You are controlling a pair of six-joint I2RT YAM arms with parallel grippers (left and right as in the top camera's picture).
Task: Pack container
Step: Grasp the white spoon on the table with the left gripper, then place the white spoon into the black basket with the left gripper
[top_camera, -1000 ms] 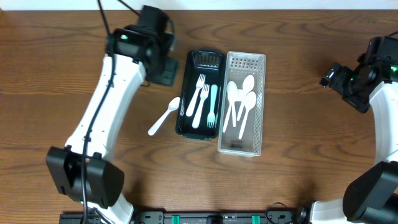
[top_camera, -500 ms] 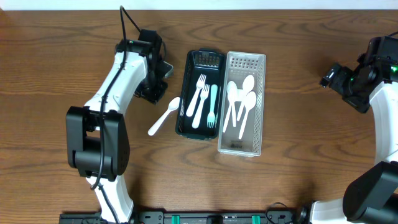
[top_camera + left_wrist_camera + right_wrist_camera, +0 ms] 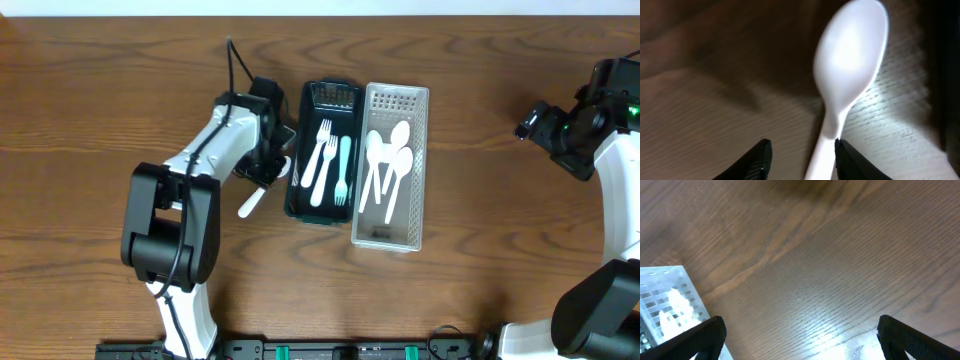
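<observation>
While the L gripper (image 3: 801, 157) hung low over the loose white spoon (image 3: 850, 55), the R gripper (image 3: 799, 337) sat well off to the far side.
L gripper jaws were part-open w/ one finger either side of the spoon's handle, not clamped; can't tell if a finger touched it. Spoon lay flat on the bench (image 3: 480, 280), just left of the black tray (image 3: 333, 95), outside both trays. Black tray held 2 white forks (image 3: 322, 155) + 1 teal fork (image 3: 342, 165). Clear tray (image 3: 397, 98) sat against its R side w/ several white spoons (image 3: 390, 160). R gripper hung over bare bench, jaws wide apart, nothing held.
</observation>
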